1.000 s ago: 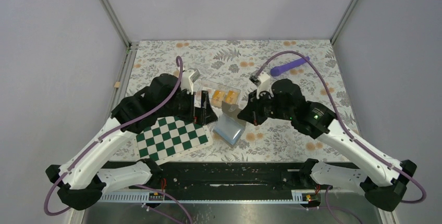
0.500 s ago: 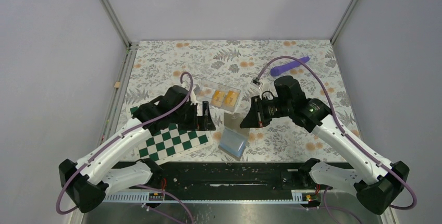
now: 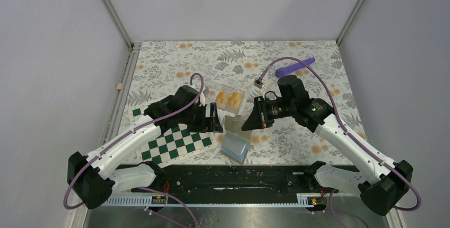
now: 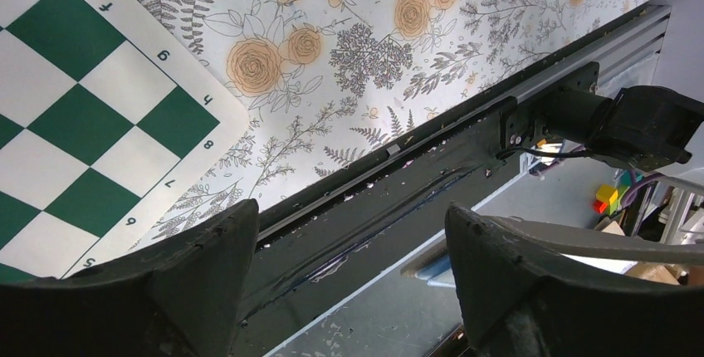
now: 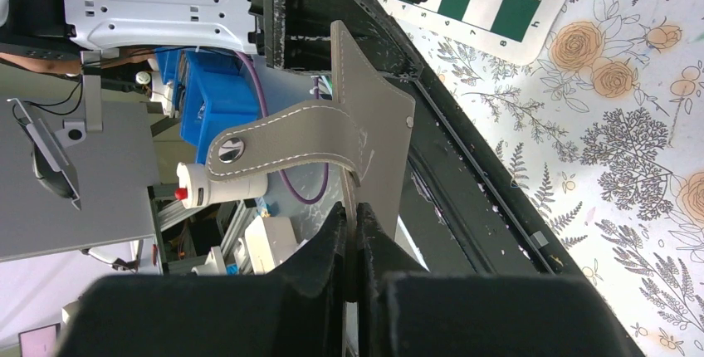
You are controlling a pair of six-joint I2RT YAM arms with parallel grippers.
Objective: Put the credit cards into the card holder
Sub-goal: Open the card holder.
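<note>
Cards (image 3: pixel 228 99) wait while the holder (image 5: pixel 365 124) is being opened, as I judge the step. The right claw (image 5: pixel 355 228) is clenched on its grey flap and holds it upright off the table. The left claw (image 4: pixel 353 232), spread and empty, hangs just beside the holder, near the chessboard (image 3: pixel 172 143) corner. Beyond, the orange cards lie in a clear tray (image 3: pixel 210 86). Next, the left claw must likely reach there and pinch one card.

Left pincer (image 4: pixel 347 228) gapes wide, right pincer (image 5: pixel 353 226) clamped tight.
</note>
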